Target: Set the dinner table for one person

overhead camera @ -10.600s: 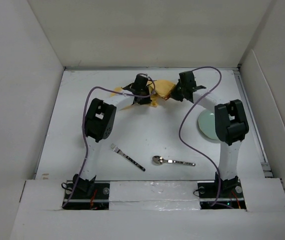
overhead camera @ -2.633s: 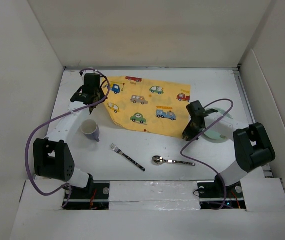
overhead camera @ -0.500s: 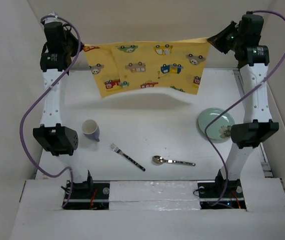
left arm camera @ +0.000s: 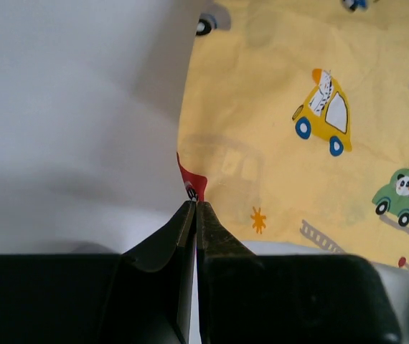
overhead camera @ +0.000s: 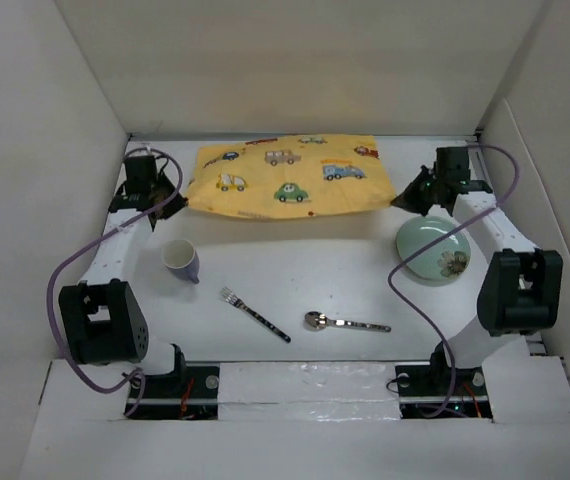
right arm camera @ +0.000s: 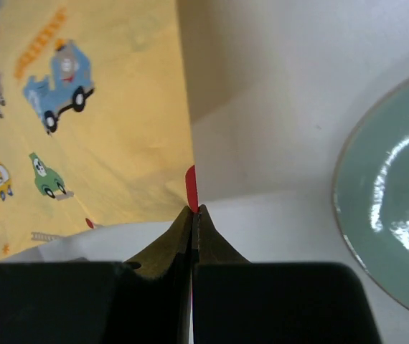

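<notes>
Yellow cloth (overhead camera: 285,178) between left pincer (overhead camera: 177,195), right pincer (overhead camera: 399,199)

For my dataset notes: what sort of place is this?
Most likely a robot test cell, not a home: plain white panels box in the dinner table, a left arm and right arm are bolted at its near edge, and plate, cup and yellow cloth look like props.

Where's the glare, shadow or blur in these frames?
Top external: even light, sharp, only a faint shadow on the dinner table under the near edge of the yellow cloth. Left wrist: left hand nearly black, little detail; cloth print slightly soft. Right wrist: white glare streaks on the green plate; right hand dark too.
</notes>
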You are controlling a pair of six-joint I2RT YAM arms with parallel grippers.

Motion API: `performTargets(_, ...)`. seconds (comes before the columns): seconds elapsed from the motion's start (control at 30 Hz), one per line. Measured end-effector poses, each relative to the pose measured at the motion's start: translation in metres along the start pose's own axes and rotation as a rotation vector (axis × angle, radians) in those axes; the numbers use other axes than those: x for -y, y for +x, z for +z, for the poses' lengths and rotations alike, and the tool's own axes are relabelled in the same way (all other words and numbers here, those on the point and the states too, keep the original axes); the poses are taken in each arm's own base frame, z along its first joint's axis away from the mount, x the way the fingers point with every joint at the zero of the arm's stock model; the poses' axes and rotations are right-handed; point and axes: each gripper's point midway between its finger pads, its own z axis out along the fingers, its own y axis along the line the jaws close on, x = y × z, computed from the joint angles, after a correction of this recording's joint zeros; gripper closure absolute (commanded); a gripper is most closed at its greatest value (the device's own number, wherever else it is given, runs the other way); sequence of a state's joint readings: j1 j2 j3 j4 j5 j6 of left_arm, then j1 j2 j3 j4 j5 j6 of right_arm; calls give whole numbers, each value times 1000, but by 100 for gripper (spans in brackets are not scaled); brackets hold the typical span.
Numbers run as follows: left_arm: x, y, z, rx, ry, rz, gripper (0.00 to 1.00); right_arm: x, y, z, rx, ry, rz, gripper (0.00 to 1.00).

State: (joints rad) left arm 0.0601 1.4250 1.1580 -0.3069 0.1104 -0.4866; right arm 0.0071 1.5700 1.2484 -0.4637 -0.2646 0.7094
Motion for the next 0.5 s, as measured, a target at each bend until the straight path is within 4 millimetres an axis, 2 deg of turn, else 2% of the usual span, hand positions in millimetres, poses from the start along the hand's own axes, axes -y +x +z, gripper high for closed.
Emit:
performTargets(0.07, -20, 32, 15, -78, -42, 1, 100, 28, 23, 26, -83, 72, 9, 100)
performTargets(0.17, -40, 64, 28, -163, -86, 6, 100, 52, 43, 44, -144, 142, 5, 100)
performTargets(0.27, -47, 74, 33, -194, -100, 20, 100, 54, 47, 45, -144, 152, -11, 100)
performTargets(0.37, -48, 74, 32, -192, -98, 36, 100, 54, 48, 36, -122, 149, -22, 100)
performTargets(0.5, -50, 76, 26, -187, -95, 57, 100, 67, 66, 20, -125, 163, -30, 100)
